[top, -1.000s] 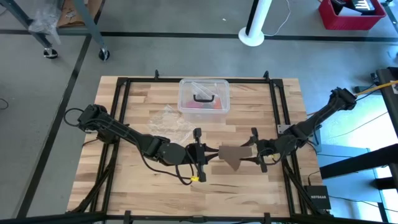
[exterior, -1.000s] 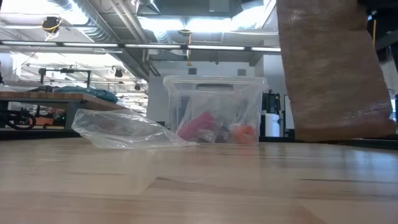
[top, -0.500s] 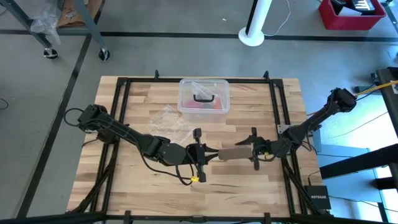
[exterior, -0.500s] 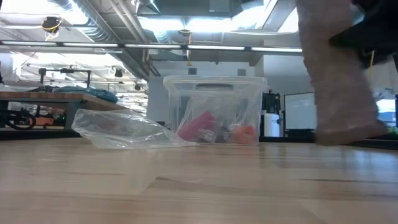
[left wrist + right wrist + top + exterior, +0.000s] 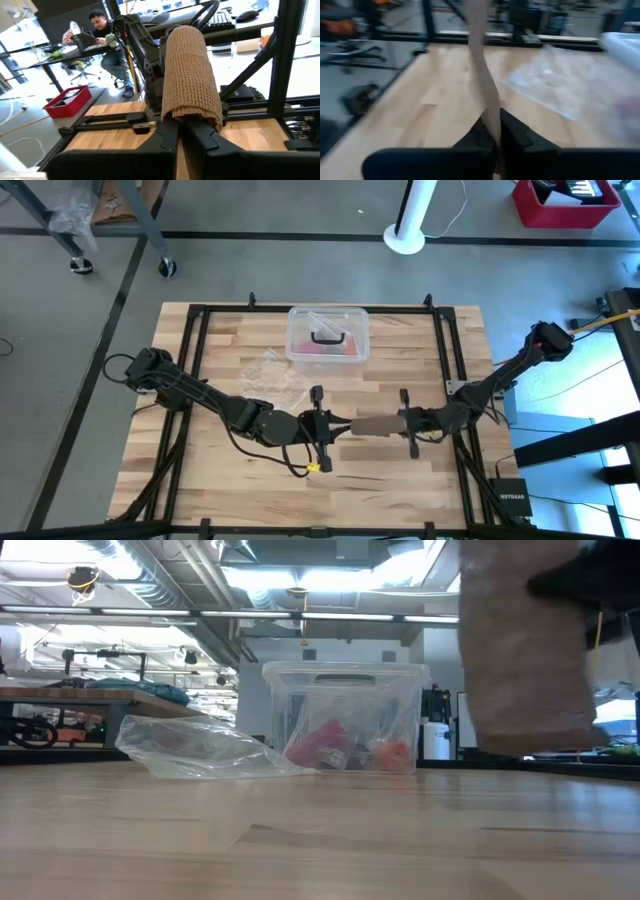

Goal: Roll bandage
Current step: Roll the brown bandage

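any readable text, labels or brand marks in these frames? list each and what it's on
"NETGEAR": on the small black box at the table's right edge, near the front corner; tiny, only just legible.
Clear plastic box: no label visible.
Bandage: plain knit fabric, no print.
Red bin on the floor at top right: no marking visible.
Room behind, in the low and wrist views: no lettering can be made out.

Wooden table [image 5: 210,465] carries a clear plastic box [image 5: 327,338] and a clear plastic bag [image 5: 272,377], both beyond the fingers.
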